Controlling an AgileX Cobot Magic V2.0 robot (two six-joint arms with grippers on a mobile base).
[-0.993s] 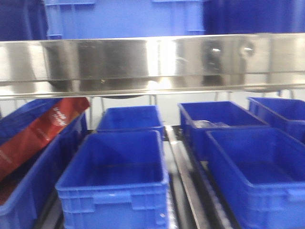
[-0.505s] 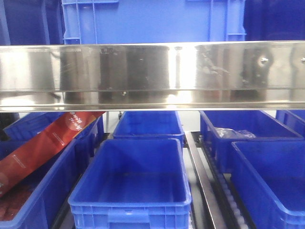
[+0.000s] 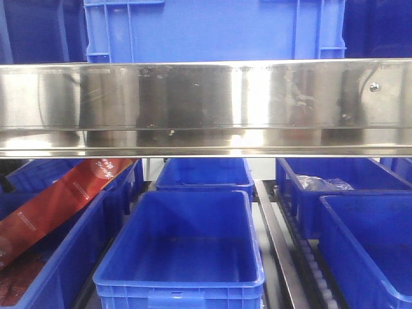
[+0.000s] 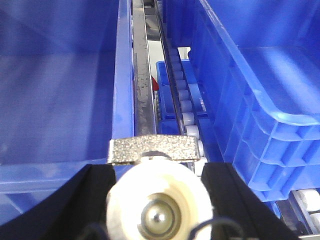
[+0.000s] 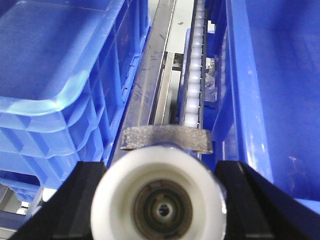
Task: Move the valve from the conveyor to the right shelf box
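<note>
My left gripper [image 4: 157, 172] is empty, above the roller rail [image 4: 182, 95] between two blue bins. My right gripper [image 5: 159, 167] is also empty, over a similar gap. Out front, below the steel beam [image 3: 206, 106], the near centre bin [image 3: 180, 283] shows its bare floor, the left bin [image 3: 96, 225] holds a red packet [image 3: 64, 193], and the far right bin [image 3: 360, 170] holds a clear bag [image 3: 322, 183].
</note>
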